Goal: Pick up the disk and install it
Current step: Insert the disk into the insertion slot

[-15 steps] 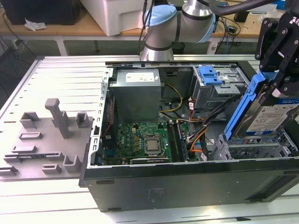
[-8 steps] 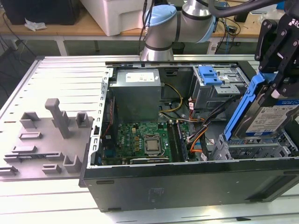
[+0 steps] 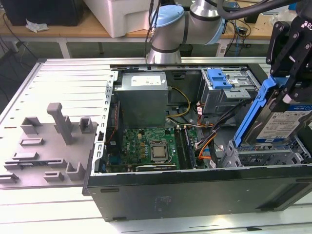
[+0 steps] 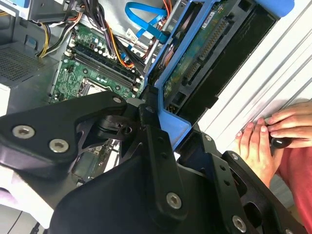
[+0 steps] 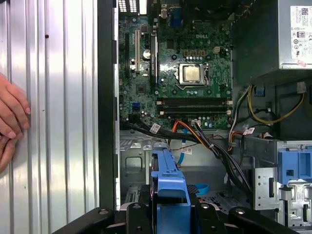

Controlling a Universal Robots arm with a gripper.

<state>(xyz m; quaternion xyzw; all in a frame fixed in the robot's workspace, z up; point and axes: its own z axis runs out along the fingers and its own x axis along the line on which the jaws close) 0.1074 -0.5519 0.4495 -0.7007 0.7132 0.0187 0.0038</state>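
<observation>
The disk [image 3: 282, 126], a silver drive with a white-and-blue label in a bright blue carrier rail, hangs tilted on edge over the drive bay [image 3: 265, 157] at the exterior view's right end of the open computer case. My black gripper [image 3: 288, 92] is shut on its upper part. In the second wrist view the fingers [image 4: 155, 141] clamp the blue rail, and the disk's green circuit-board underside [image 4: 204, 53] faces the camera. In the first wrist view the blue rail's edge [image 5: 168, 178] sticks out between the fingers toward the case floor.
Inside the case lie the motherboard [image 3: 151, 146], a grey power supply box [image 3: 144, 95], cable bundles [image 3: 207, 136] and a drive cage with a blue latch [image 3: 219, 78]. A grey fixture plate [image 3: 48, 141] lies at the exterior view's left. A person's hands [image 4: 273, 131] rest on the ribbed table.
</observation>
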